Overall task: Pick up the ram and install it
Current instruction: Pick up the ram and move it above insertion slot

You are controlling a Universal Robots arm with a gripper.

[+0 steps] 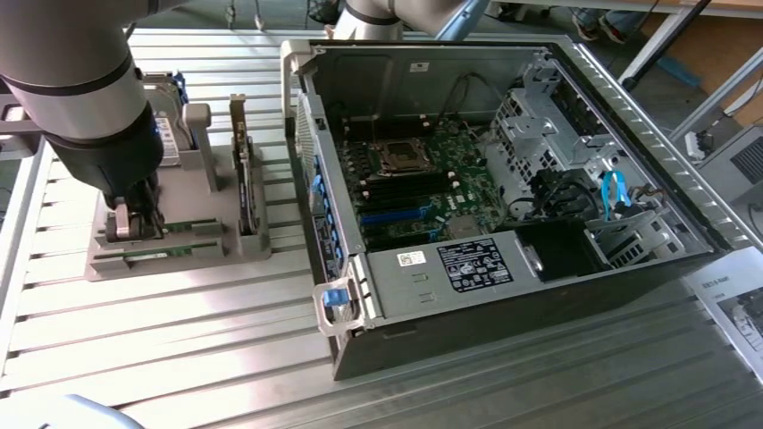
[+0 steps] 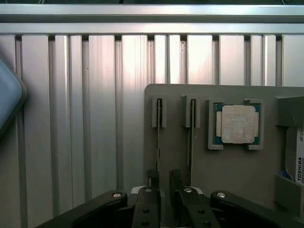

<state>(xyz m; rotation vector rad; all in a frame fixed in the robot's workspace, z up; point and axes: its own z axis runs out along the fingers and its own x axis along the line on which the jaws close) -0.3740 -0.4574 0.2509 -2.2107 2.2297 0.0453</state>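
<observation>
Black pincer [image 2: 164, 183] spread wide astride slim ram [image 2: 158, 128] standing edge-up in matte grey slotted holder [image 2: 202, 166], twin stick [image 2: 191, 133] beside, square silver processor [image 2: 236, 124], ribbed aluminium tabletop [image 2: 95, 118]

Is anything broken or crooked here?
Nothing stands out. The ram stick at the open gripper and its twin both stand straight in the grey holder. The processor chip lies flat in its pocket. The computer case is open, with nothing visibly broken.
</observation>
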